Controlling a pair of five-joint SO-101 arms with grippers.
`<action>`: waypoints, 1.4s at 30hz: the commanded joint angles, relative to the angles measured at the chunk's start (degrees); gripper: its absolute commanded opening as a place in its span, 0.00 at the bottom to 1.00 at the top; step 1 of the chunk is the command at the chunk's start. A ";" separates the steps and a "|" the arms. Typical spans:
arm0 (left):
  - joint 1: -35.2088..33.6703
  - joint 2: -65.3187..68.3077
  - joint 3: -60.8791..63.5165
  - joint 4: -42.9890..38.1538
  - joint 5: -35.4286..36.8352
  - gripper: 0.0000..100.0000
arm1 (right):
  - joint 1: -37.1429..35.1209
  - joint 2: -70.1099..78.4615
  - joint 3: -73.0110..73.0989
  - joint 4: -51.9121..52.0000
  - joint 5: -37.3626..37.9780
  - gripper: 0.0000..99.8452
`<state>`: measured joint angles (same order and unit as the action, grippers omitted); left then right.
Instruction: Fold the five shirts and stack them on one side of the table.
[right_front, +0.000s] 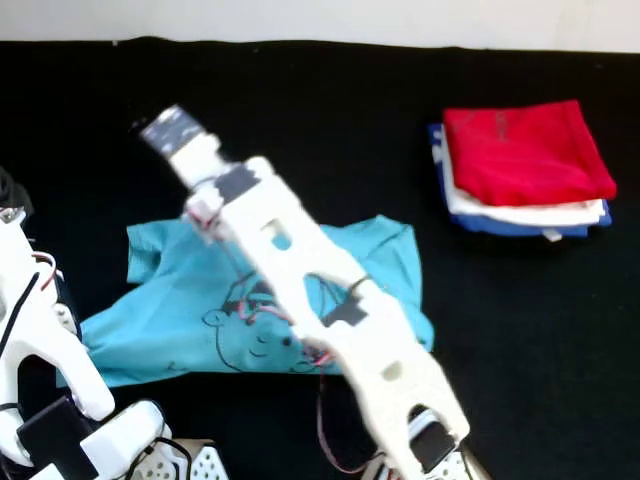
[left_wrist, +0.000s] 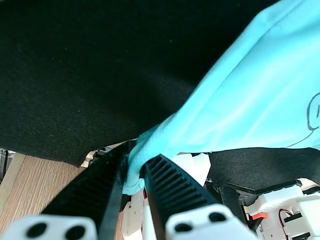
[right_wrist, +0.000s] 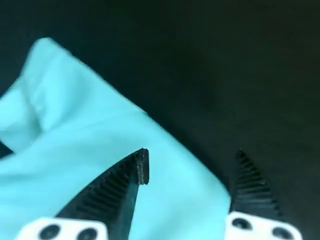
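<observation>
So I'm on the teal shirt (right_front: 170, 300) now. It's lying open and unfolded on the near left part of the bench (right_front: 350, 120), well apart from the stack (right_front: 525, 160) at the far right (red on top, white and blue under it). My left hand (left_wrist: 135, 165) is clamped tight on a bunched corner of the shirt at the near edge of the bench. My right hand (right_wrist: 192, 160) is wide apart with nothing in it, hovering over another corner.

I reckon the next move is dropping the right hand onto that corner and pinching it, so both can lift for the fold. The shirt's long axis runs across the bench, with the left end dipping toward me. I can't tell which end is the neck.
</observation>
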<state>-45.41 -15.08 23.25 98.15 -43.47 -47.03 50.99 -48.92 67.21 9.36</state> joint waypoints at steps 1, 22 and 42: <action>-0.66 -1.01 -1.19 0.26 -1.14 0.01 | -2.86 6.81 -13.32 1.98 -0.26 0.26; 1.19 -0.40 -13.32 -0.09 0.53 0.01 | 8.66 20.26 -45.41 20.44 4.31 0.01; 23.16 -0.40 -68.26 -5.71 9.76 0.01 | 28.44 -17.89 -50.68 7.60 6.42 0.01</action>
<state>-22.29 -14.99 -36.62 94.99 -33.98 -22.15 40.35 -94.29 78.64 13.41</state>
